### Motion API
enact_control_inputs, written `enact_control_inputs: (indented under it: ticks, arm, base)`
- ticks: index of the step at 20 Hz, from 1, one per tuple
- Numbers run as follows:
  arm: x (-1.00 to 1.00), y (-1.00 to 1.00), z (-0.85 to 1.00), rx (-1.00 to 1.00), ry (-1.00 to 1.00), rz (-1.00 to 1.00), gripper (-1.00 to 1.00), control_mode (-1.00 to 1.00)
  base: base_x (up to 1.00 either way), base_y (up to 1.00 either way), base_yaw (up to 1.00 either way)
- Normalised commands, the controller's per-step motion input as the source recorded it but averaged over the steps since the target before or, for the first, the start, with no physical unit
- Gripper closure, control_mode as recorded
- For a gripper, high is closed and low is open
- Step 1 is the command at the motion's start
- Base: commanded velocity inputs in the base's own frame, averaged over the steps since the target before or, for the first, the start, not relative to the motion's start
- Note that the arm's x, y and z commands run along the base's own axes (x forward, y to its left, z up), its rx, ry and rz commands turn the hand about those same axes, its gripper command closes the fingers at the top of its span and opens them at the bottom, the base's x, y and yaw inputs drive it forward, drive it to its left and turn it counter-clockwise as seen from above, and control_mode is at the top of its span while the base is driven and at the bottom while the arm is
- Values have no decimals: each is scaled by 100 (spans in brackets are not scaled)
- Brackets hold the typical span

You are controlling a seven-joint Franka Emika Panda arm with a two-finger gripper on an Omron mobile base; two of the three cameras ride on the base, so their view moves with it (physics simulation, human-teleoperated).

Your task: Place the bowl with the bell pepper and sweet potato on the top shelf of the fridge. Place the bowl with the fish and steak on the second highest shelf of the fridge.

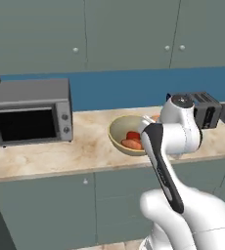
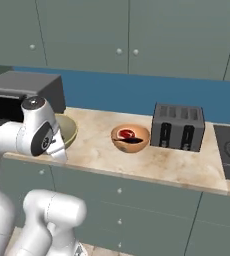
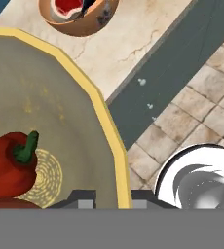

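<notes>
Above the counter (image 2: 137, 160), with the yellow bowl's rim (image 3: 104, 116) between the fingertips (image 3: 84, 199), whether gripped yet unclear, leaving both bowls still awaiting the fridge

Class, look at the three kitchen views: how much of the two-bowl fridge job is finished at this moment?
Nothing is finished: the brown bowl sits on the counter, and the yellow one isn't shelved either. In hand: the tool straddles the yellow bowl's rim, one fingertip inside and one outside, with the bell pepper in it; whether it grips yet is unclear. Left: carrying and shelving that bowl, then the brown bowl by the toaster.
</notes>
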Motion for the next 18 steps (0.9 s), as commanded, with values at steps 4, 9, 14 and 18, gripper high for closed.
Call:
enact_control_inputs:
  ticks: [4,9,14,18]
  arm:
    - [0,0,0,0,0,0,100,100]
    - [0,0,0,0,0,0,100,100]
    - [0,0,0,0,0,0,100,100]
    - [0,0,0,0,0,0,100,100]
  base:
    - [-87,45,28]
    - [-56,76,37]
    - [-96,81,45]
    - [-88,90,35]
